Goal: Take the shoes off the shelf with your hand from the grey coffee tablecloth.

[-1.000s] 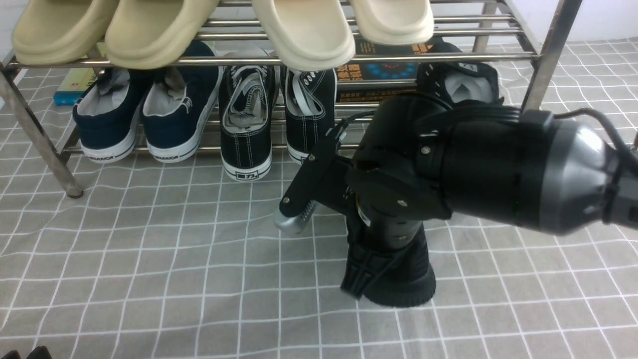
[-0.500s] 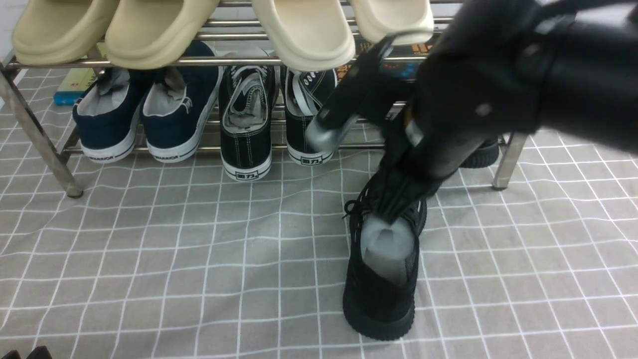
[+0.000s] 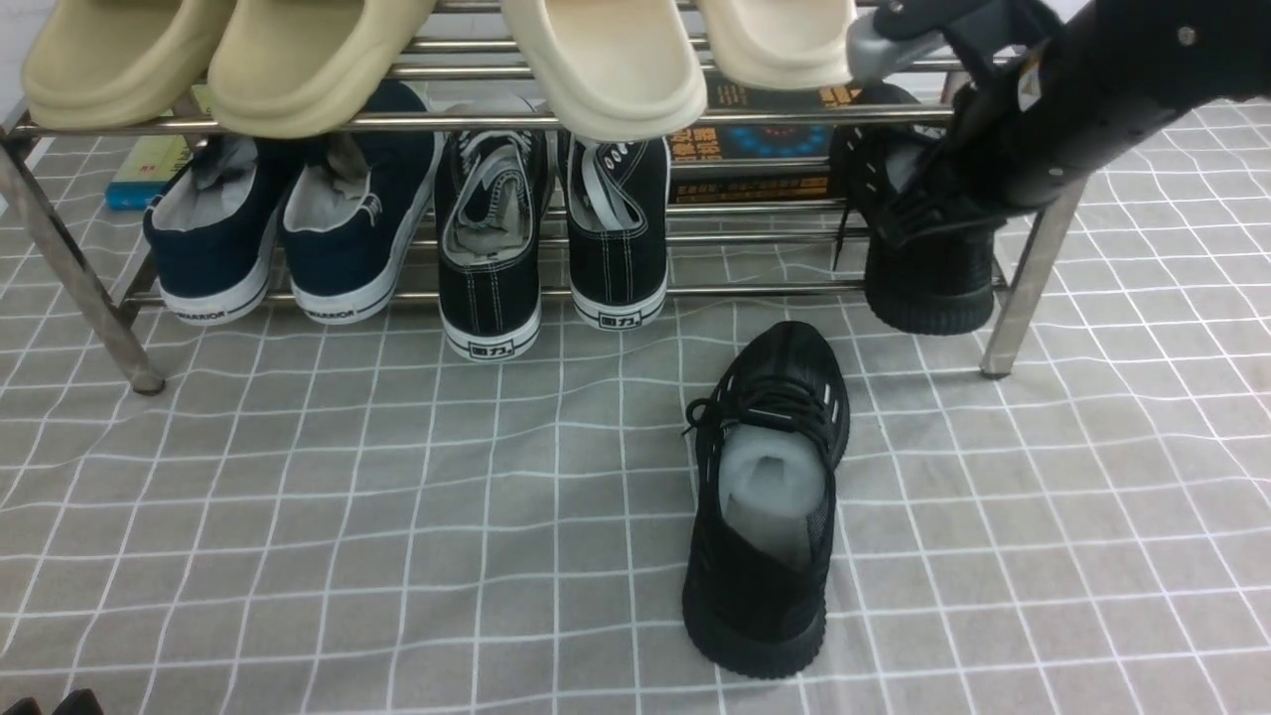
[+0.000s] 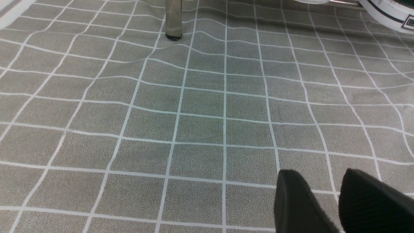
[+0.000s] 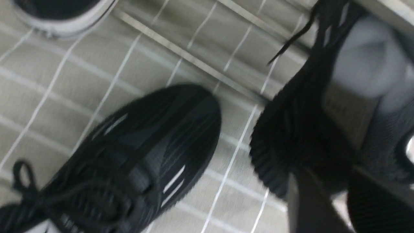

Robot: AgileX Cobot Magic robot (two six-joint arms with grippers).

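A grey coffee tablecloth point(image 3: 298, 516) with a thin white grid is filling the scene, lying slightly wrinkled. A wide steel shelf point(image 3: 467, 121) is standing on it, its upper tier carrying beige slippers point(image 3: 318, 60) and its lower tier carrying navy shoes point(image 3: 348, 228) and black canvas shoes point(image 3: 492, 268). The black right arm point(image 3: 1112, 79) is reaching in from the upper right over the shelf's right end. There the shelved sneaker point(image 3: 928, 278), all black, is sitting on the lower tier with its heel sticking out past the front bar. The loose sneaker point(image 3: 763, 516), its match, is lying on the cloth in front of the shelf, toe pointing toward it. The right hand point(image 5: 323, 184) is hovering just beside the shelved sneaker's ribbed sole, jaws slightly spread and pinching nothing. The left hand point(image 4: 320, 176) is hanging over bare cloth, well apart from the shoes, jaws also standing a little apart.
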